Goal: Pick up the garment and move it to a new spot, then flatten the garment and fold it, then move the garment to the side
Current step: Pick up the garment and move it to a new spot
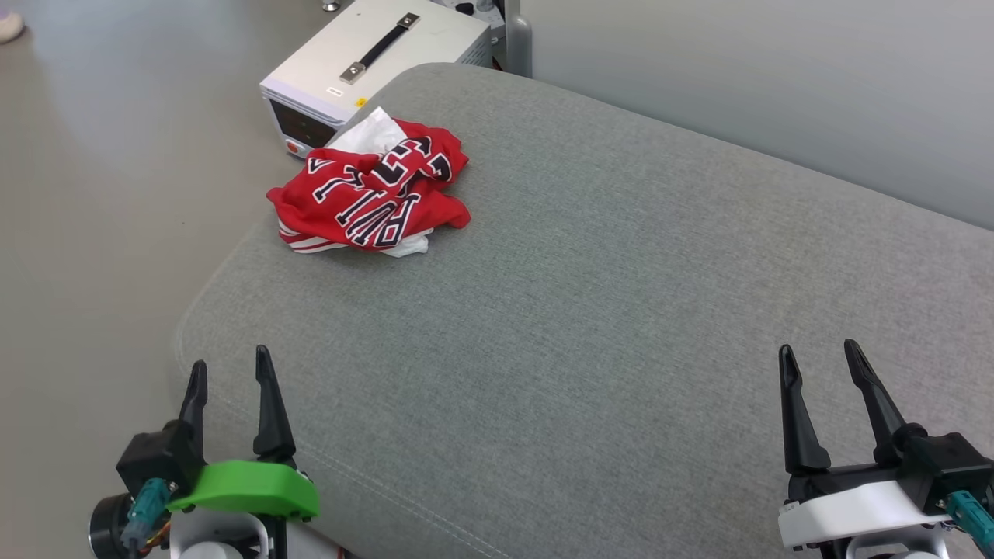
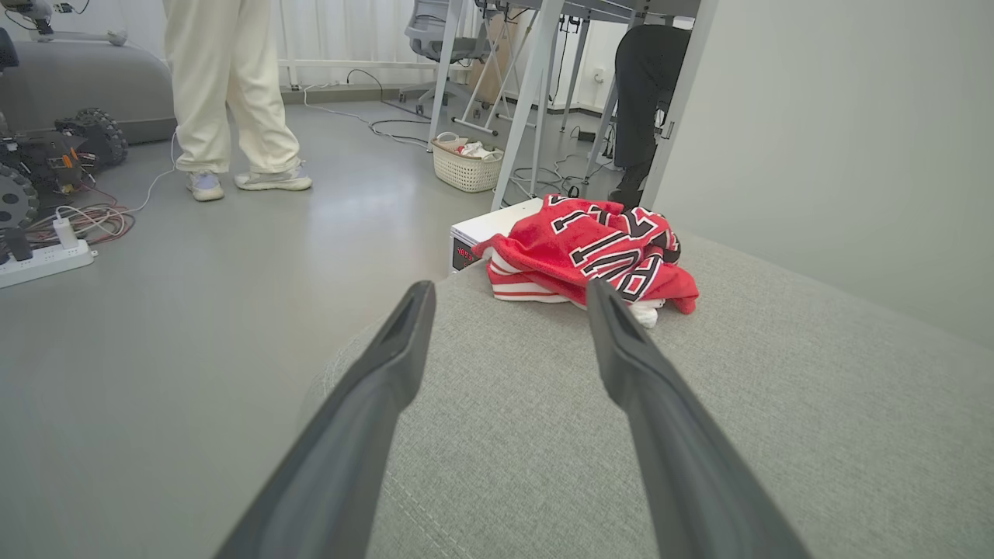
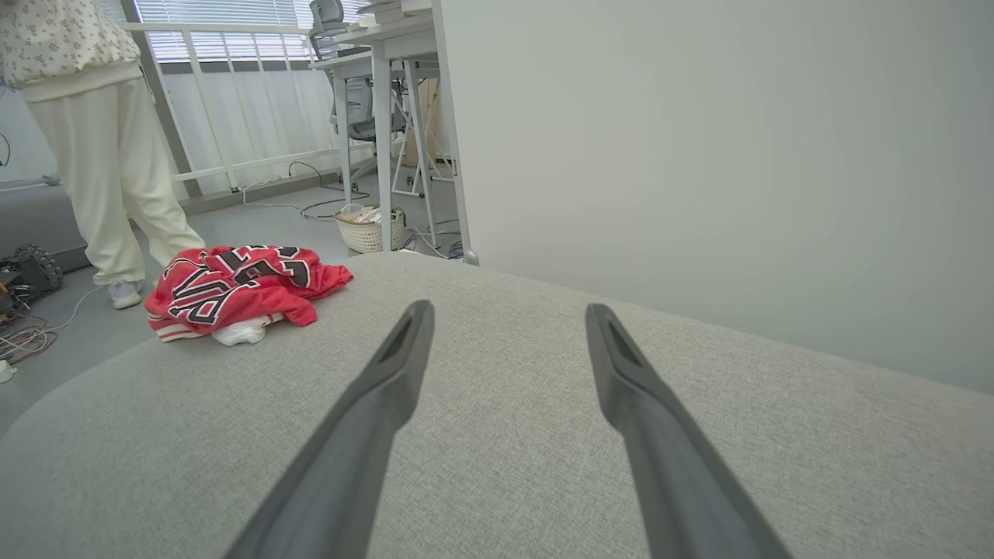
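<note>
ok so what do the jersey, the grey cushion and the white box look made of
The garment: thin soft fabric, maybe a synthetic knit; it crumples in loose folds. The grey cushion: matte woven upholstery cloth, with visible weave and a stitched seam. The white box: probably painted metal, judging by smooth flat panels and sharp edges.

The left hand (image 1: 230,357) sits at the lower left of the head view, its two dark fingers (image 1: 268,404) parted, pointing up and holding nothing. The right hand (image 1: 818,346) mirrors it at the lower right, equally spread and empty. Both wrists look roughly level, though the frame edge crops them.
</note>
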You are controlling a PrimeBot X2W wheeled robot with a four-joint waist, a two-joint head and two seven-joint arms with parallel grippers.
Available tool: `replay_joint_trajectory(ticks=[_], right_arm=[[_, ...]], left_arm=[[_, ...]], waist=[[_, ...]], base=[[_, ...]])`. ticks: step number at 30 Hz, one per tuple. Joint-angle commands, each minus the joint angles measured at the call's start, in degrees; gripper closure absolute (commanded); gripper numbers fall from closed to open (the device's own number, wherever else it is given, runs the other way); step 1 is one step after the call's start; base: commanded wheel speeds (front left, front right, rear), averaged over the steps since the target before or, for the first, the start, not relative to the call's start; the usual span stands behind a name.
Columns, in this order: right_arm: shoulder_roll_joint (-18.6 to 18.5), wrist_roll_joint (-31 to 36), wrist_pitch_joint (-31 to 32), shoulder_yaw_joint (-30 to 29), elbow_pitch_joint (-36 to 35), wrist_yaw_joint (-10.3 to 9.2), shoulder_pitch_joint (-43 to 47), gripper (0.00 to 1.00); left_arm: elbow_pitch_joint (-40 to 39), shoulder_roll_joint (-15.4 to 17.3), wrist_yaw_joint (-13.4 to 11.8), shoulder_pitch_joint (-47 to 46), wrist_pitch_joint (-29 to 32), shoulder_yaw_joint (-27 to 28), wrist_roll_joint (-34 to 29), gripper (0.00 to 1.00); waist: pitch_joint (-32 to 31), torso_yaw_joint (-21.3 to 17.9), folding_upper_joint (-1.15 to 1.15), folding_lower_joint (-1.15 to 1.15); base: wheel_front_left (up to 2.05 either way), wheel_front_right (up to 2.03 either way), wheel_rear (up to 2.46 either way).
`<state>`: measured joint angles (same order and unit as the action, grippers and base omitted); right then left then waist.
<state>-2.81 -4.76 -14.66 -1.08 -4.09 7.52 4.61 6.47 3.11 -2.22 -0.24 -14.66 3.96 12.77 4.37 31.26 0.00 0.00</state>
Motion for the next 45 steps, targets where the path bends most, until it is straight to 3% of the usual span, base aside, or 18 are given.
replay_joint_trajectory(ticks=[1,8,16,24,30,36,40,45], right_arm=[[-0.1,0.4,-0.3,0.1,-0.3,-0.03,-0.6,0.00],[-1.5,1.8,-0.3,0.6,-1.7,-0.03,-2.6,0.00],[-5.2,1.7,-0.3,0.9,-5.4,-0.03,-6.5,0.00],[-8.2,1.8,-0.3,0.4,-9.5,-0.03,-9.7,0.00],[-10.0,1.9,-0.3,0.4,-12.0,-0.03,-11.8,0.00],[-11.0,2.0,-0.3,0.4,-13.8,-0.03,-13.4,0.00],[-11.6,2.0,-0.3,-0.1,-14.3,-0.03,-13.9,0.00],[-12.2,1.9,-0.3,-0.9,-14.8,-0.03,-14.0,0.00]], left_arm=[[0.0,-0.2,0.6,-1.6,-0.3,0.6,0.0,0.00],[2.3,0.6,5.1,-12.0,-0.3,5.4,-2.4,0.00],[13.9,6.3,8.3,-29.8,1.1,8.8,2.8,0.00],[23.4,14.9,9.6,-45.3,15.7,6.2,11.1,0.00],[29.8,20.1,9.7,-51.7,36.2,3.2,20.3,0.00],[32.6,25.7,9.7,-54.2,52.6,1.5,26.3,0.00],[34.3,28.3,9.7,-54.8,58.3,1.2,27.6,0.00],[35.6,28.2,9.7,-54.3,60.7,-0.4,27.2,0.00]], waist=[[0.6,-0.8,0.00,0.00],[4.8,-4.4,0.00,0.00],[12.5,-9.8,0.00,0.00],[20.2,-13.6,0.00,0.00],[24.9,-15.8,0.00,0.00],[28.4,-17.7,0.00,0.00],[30.6,-18.5,0.00,0.00],[32.8,-18.7,0.00,0.00]], base=[[0.00,0.00,0.00],[0.00,0.00,0.00],[0.00,0.00,0.00],[0.00,0.00,0.00],[0.00,0.00,0.00],[0.00,0.00,0.00],[0.00,0.00,0.00],[0.00,0.00,0.00]])
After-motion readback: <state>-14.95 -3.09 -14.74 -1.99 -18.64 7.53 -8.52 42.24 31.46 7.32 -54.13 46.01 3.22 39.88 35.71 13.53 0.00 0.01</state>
